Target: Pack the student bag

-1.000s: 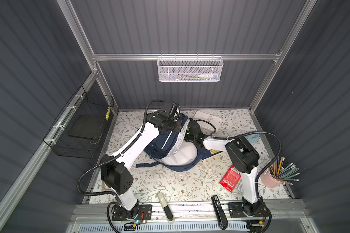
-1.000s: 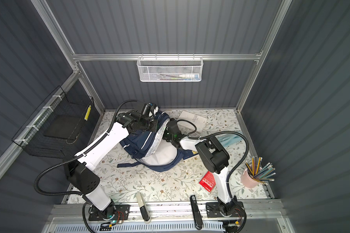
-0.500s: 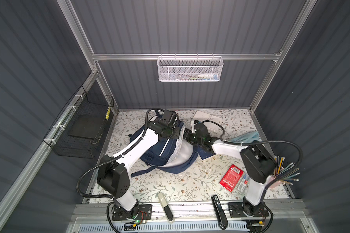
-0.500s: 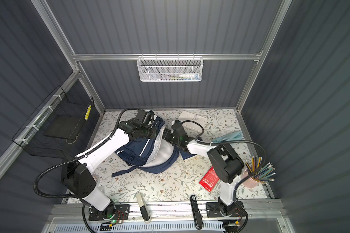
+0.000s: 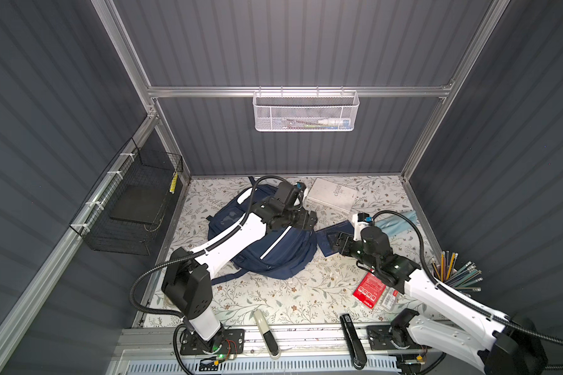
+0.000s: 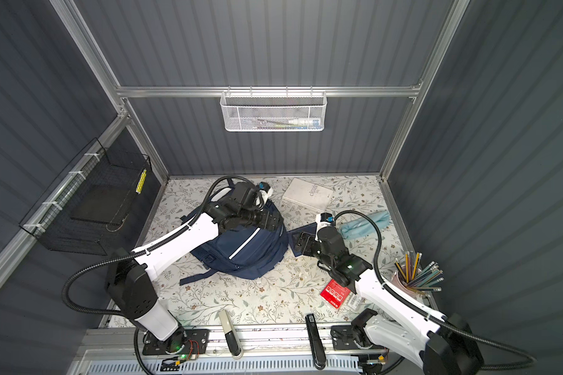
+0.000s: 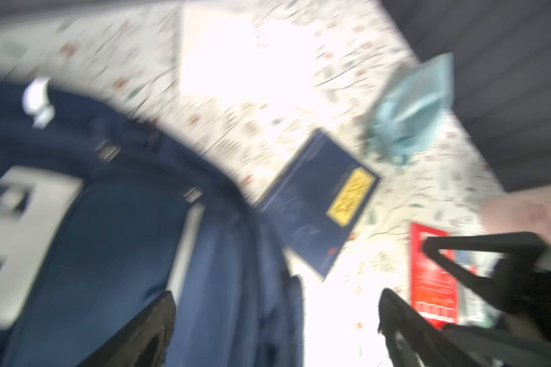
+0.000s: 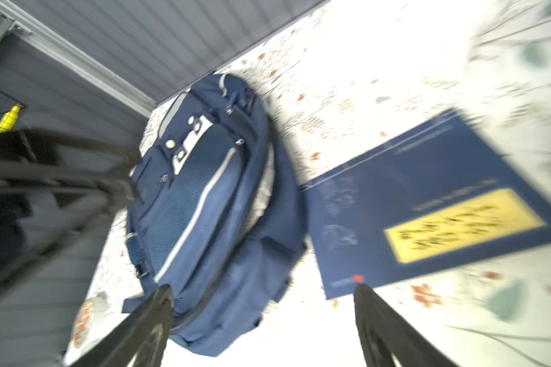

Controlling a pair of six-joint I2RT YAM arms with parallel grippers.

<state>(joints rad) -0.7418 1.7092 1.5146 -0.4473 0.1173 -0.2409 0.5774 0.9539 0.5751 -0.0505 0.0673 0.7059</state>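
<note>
The student bag (image 5: 273, 250) (image 6: 251, 256), navy with white stripes, lies front up on the floral table in both top views. My left gripper (image 5: 306, 220) (image 6: 272, 222) hovers over its far right edge, open. In the left wrist view the gripper (image 7: 277, 294) has wide jaws with the bag (image 7: 124, 238) and other things below them. My right gripper (image 5: 338, 242) (image 6: 303, 242) is open just right of the bag, above a navy book (image 5: 324, 240) (image 6: 294, 237) with a yellow label. The right wrist view is blurred. It shows the spread gripper (image 8: 263, 287), the bag (image 8: 210, 197) and the book (image 8: 427, 203).
A white book (image 5: 332, 194) lies at the back and a light-blue pouch (image 5: 397, 222) to its right. A red packet (image 5: 369, 289) and a cup of pencils (image 5: 452, 276) sit at the right. A white mesh basket (image 5: 306, 110) hangs on the back wall, a black wire basket (image 5: 134, 207) on the left.
Both grippers have opened and let go of the bag. It has dropped flat and its white lining no longer shows. The right gripper has drawn back to the right, over the navy book.
</note>
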